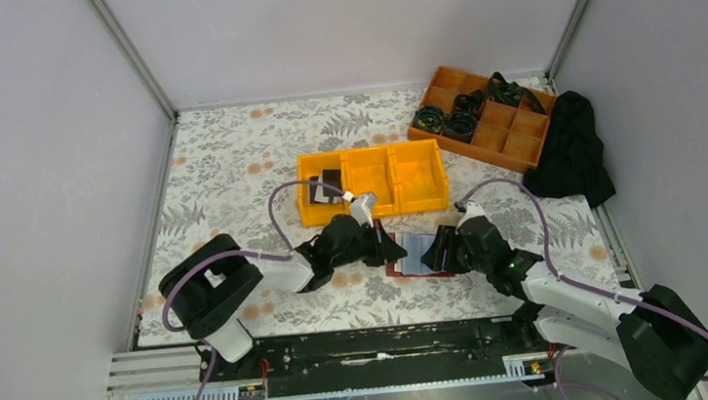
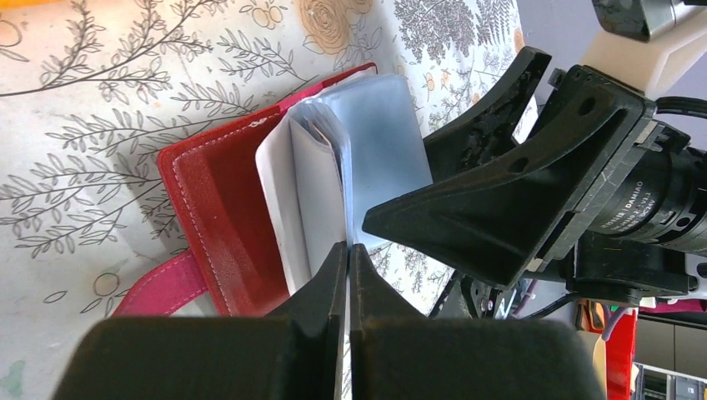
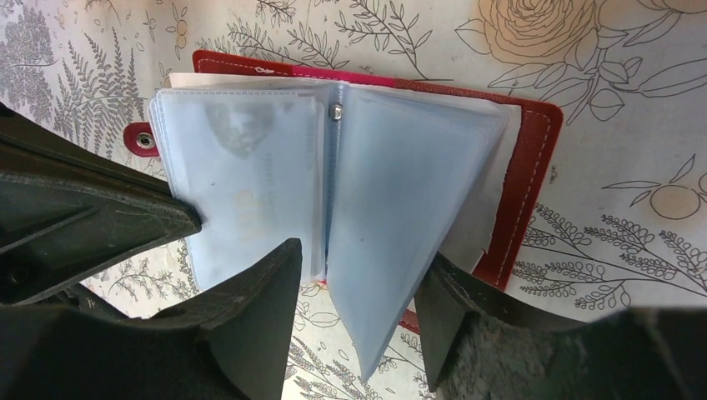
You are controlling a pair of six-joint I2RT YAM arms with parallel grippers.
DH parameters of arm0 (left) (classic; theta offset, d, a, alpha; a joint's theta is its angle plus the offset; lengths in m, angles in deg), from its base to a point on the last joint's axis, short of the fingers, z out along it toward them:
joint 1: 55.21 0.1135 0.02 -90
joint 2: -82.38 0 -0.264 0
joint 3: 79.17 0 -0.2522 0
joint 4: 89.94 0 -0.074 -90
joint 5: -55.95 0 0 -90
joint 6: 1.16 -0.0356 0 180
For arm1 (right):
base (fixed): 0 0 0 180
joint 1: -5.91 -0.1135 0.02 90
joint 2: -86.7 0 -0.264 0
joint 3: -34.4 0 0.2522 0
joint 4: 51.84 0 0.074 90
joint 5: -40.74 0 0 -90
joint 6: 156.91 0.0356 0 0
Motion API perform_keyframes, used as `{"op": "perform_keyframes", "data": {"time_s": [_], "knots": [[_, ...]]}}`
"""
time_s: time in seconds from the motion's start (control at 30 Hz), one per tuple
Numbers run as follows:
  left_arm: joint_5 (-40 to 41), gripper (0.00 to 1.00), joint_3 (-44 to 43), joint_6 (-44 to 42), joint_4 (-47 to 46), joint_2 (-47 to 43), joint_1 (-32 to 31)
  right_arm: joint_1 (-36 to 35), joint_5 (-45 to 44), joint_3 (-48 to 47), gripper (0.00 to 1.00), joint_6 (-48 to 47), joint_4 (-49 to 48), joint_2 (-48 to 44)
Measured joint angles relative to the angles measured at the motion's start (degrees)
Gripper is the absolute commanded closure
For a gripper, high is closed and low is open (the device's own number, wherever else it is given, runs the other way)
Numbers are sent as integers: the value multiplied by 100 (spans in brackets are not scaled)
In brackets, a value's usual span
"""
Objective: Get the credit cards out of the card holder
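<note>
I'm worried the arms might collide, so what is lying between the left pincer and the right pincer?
Only the open red card holder: it lies between the left pincer and the right pincer, both close against it. The top view shows this.

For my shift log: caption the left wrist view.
Left gripper shut at the clear plastic sleeves of the open red folding card holder.

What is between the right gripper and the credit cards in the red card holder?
Only the card holder's translucent plastic sleeves: a card shows faintly inside the left one. The right gripper is open, its fingers either side of a loose sleeve page. Nothing else visible blocks it.
</note>
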Motion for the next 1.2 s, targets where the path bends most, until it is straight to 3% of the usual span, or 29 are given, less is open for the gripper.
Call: {"op": "perform_keyframes", "data": {"time_s": [0.13,0.23,0.33,0.83,1.2], "knots": [[11,98,-168,-55,197,2,-87,0,0,9,42,2,50,-74],[20,87,-352,-103,404,24,-170,0,-4,13,42,2,136,-177],[11,82,-603,-144,575,92,-249,0,-7,15,42,2,203,-258],[-122,82,-1012,-192,763,442,-446,0,-114,15,42,-7,415,-398],[-116,82,-1010,-249,894,452,-446,0,-522,-188,42,-118,1204,-1233]]}}
